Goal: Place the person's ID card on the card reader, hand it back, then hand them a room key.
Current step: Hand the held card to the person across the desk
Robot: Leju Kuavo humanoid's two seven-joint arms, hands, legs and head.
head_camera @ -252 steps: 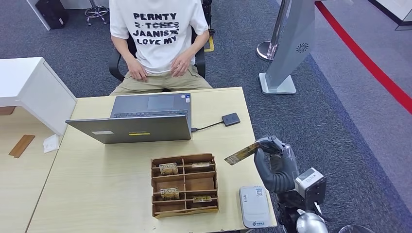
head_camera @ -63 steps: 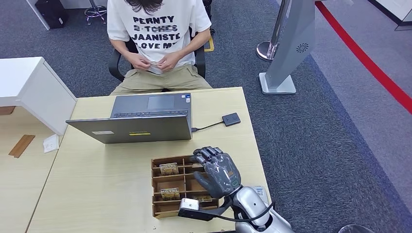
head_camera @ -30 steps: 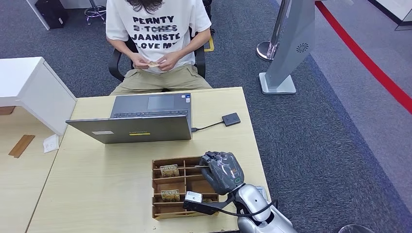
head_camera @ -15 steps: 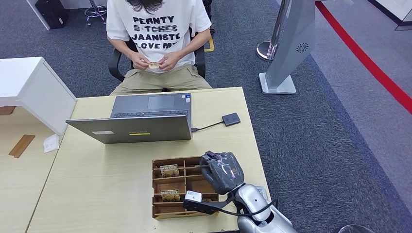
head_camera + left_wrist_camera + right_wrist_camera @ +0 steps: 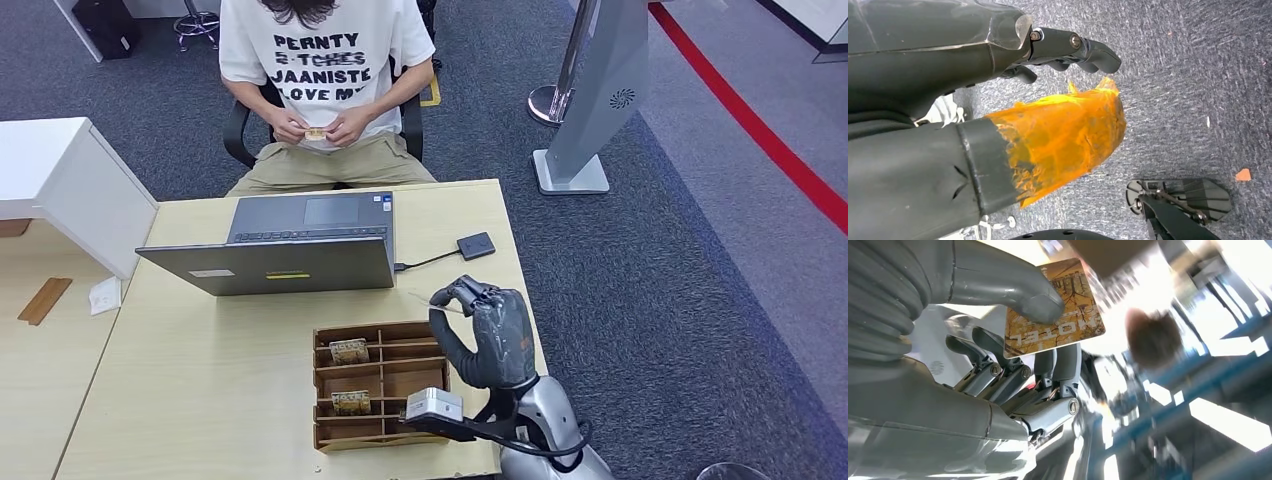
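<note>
Head view: right hand [image 5: 487, 335] had lifted a brown printed hotel key card [image 5: 1054, 310] from the wooden divided tray [image 5: 378, 385].
Thumb and fingers [image 5: 1060, 365] pinched it above the counter [image 5: 200, 350]; handover remained. Left hand [image 5: 998, 90] hung empty, fingers loosely curled.

A tan room key card [image 5: 1054, 309] printed with "HOTEL" is sitting pinched between the thumb and the fingers [image 5: 998, 365] of the right hand [image 5: 487, 330], while another tan room key card [image 5: 316, 133] is resting in the person's hands, well apart from those fingers.
</note>
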